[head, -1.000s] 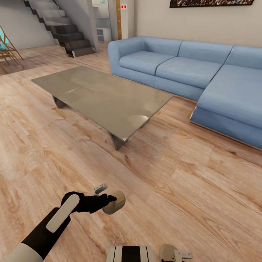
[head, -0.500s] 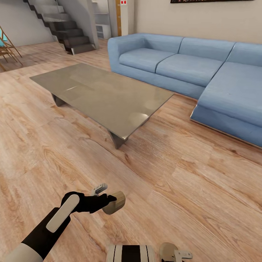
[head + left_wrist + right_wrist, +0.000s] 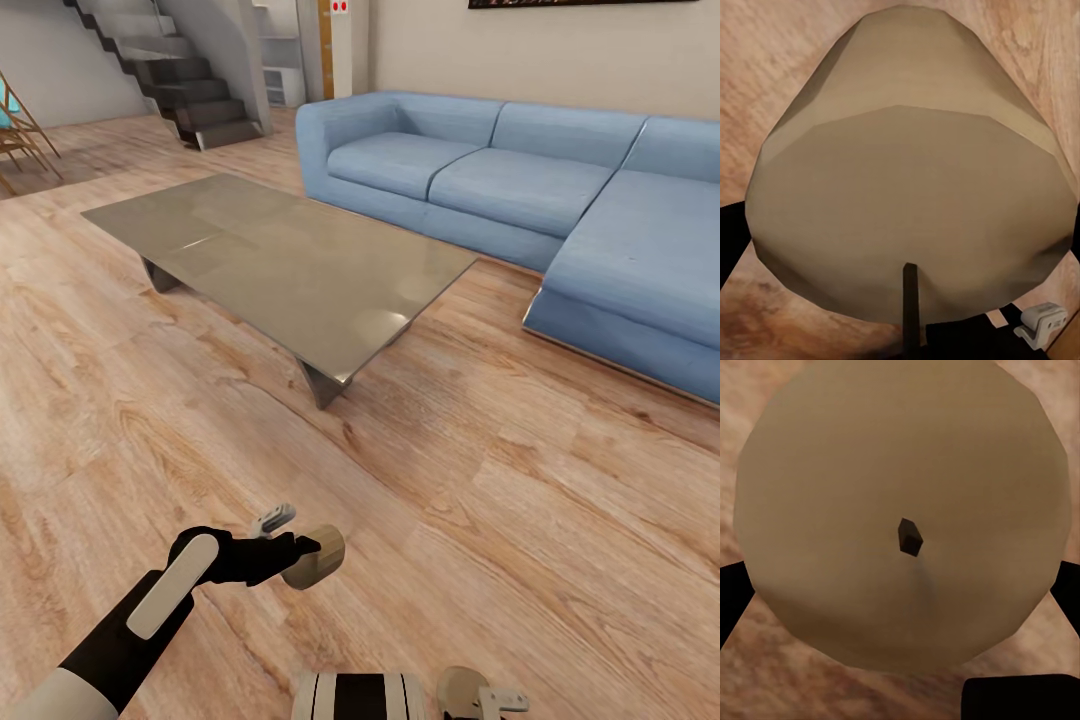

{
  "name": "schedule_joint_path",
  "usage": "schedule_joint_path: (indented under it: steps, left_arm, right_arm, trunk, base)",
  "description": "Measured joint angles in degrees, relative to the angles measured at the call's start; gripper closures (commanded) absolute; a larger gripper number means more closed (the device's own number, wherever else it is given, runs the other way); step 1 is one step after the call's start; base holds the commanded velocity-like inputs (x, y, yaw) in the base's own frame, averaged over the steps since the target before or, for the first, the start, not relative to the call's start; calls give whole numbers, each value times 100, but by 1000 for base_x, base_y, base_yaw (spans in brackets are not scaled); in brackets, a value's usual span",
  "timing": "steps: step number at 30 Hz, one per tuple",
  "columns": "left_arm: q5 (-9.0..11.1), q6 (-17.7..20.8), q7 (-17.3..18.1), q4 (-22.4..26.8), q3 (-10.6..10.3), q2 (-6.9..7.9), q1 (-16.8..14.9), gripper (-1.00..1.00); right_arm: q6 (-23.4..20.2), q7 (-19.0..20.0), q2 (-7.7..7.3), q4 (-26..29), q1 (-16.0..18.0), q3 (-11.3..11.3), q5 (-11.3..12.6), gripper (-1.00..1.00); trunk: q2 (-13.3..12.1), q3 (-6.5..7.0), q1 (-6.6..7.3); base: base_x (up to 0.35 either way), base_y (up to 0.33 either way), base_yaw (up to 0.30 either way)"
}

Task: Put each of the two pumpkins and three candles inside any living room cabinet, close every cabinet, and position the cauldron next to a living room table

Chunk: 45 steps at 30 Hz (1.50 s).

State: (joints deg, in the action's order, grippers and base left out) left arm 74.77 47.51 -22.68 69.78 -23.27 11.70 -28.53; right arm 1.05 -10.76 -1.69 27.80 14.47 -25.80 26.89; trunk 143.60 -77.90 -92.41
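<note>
Left end effector (image 3: 300, 555) of mine sits low in the head view, above the wooden floor (image 3: 520, 520), its dark fingers closed around a candle (image 3: 318, 556) that lies on its side with the pale flat end facing away from me. At the bottom edge, my right end effector (image 3: 480, 697) shows in part, with a second candle (image 3: 457, 690) at it. Beyond stand a low grey coffee table (image 3: 285, 265) with a bare top, a blue corner sofa (image 3: 520, 190) behind it, and a dark staircase (image 3: 170, 70) far back on my left.

From the left wrist camera, the candle (image 3: 907, 195) is gripped between the dark fingers (image 3: 731, 240) at either side, its short dark wick (image 3: 910, 304) pointing toward the lens, floorboards behind it.

From the right wrist camera, the second candle (image 3: 904, 510) is seen end-on, wick (image 3: 910, 536) at its middle, black fingers (image 3: 733, 596) pressed on both flanks, so that end effector holds it too.
</note>
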Motion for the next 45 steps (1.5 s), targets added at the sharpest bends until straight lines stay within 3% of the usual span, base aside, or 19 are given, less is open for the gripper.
schedule_joint_path:
  steps: [12, 36, 38, 41, 45]
  left_arm:
    - [-3, 4, -1, -4, 0, 0, 0, 100]
    - [11, 3, 1, 1, -6, -10, -1, 100]
    - [5, 6, 1, 1, 0, 2, -1, 100]
    - [10, 6, 1, 1, 6, 9, -1, 100]
    - [9, 6, 1, 2, 12, 15, 0, 100]
  right_arm:
    - [2, -7, -1, 0, 0, 0, 2, 100]
    - [-48, 33, -11, 179, 2, 11, -12, 100]
    - [-220, 41, -12, 483, 3, 29, 46, 100]
    - [-931, 31, -16, 1159, 3, 70, 95, 100]
    - [-1763, 7, -53, 2305, 9, 315, 59, 100]
  trunk:
    - [0, 0, 0]
    - [-32, 532, 62]
    - [-35, 577, 68]
    - [-76, 639, 94]
    - [-237, 711, 182]
  base:
    - [0, 0, 0]
    - [0, 0, 0]
    - [0, 0, 0]
    - [0, 0, 0]
    - [0, 0, 0]
